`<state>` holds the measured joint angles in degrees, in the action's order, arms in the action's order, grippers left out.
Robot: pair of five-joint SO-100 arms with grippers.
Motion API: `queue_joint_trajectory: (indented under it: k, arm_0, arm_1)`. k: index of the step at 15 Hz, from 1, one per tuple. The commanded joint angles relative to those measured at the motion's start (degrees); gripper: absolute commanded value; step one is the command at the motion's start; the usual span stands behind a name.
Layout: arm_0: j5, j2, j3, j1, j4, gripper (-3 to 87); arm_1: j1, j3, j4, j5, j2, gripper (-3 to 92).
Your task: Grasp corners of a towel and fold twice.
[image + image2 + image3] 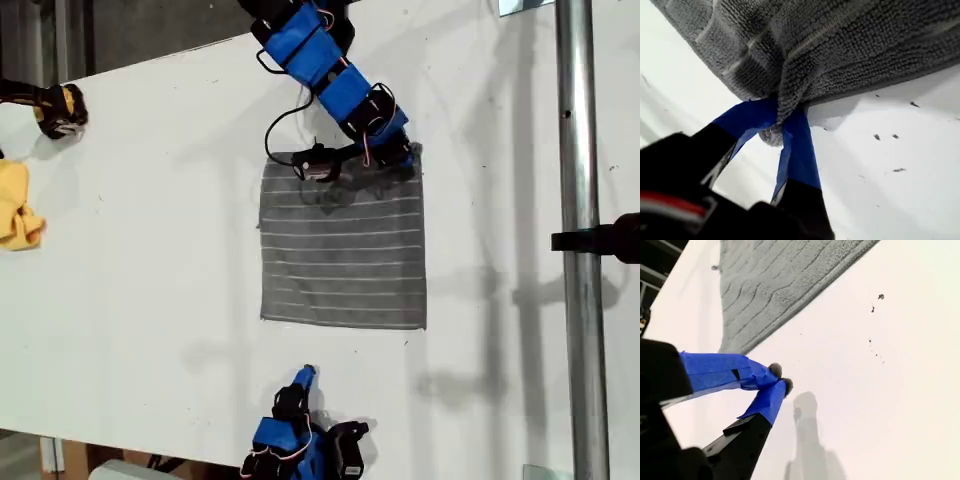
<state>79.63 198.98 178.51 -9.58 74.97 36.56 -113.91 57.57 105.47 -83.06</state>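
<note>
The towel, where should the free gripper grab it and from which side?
My second gripper should probably take the towel at the near corner on the exterior view's left, coming in low from the table's near edge. The towel lies flat there, so one fingertip likely has to slide under the hem. My first gripper is already pinching the far edge.

Bare table (150,250) surrounds the towel (343,255); yellow cloth (18,205) well apart.

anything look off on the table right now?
Mostly tidy. The towel lies flat except at its far edge, bunched where my first gripper pinches it. A crumpled yellow cloth sits at the exterior view's left edge. My second gripper is shut on nothing.
</note>
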Motion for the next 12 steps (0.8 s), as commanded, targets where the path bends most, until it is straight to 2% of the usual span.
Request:
queue_joint_trajectory:
  k: [1, 5, 8, 9, 11, 12]
  arm_0:
    - [0.26, 0.18, 0.18, 0.0, -1.05, -1.5]
    - [2.99, 0.18, -2.11, 2.37, -1.49, -1.5]
    - [13.18, -2.29, -13.97, 12.39, 2.2, -1.6]
    - [16.17, -12.39, -20.04, 16.0, 0.35, -1.6]
    - [13.71, -45.62, -37.79, 21.27, -7.38, -1.6]
    - [15.47, -56.16, -44.21, 22.32, -8.09, -1.6]
  arm_1:
    - [0.53, 0.62, 3.87, 0.0, -2.9, -0.1]
    - [-0.18, -3.69, -3.69, -0.09, -3.25, -0.1]
    - [-0.97, -3.96, -4.39, -0.79, -3.34, -0.1]
    - [-1.23, -3.96, -4.66, -1.32, -3.34, -0.1]
    - [-2.11, -3.96, -5.1, -2.37, -3.52, -0.1]
    - [-2.46, -3.96, -5.01, -2.64, -3.96, -0.1]
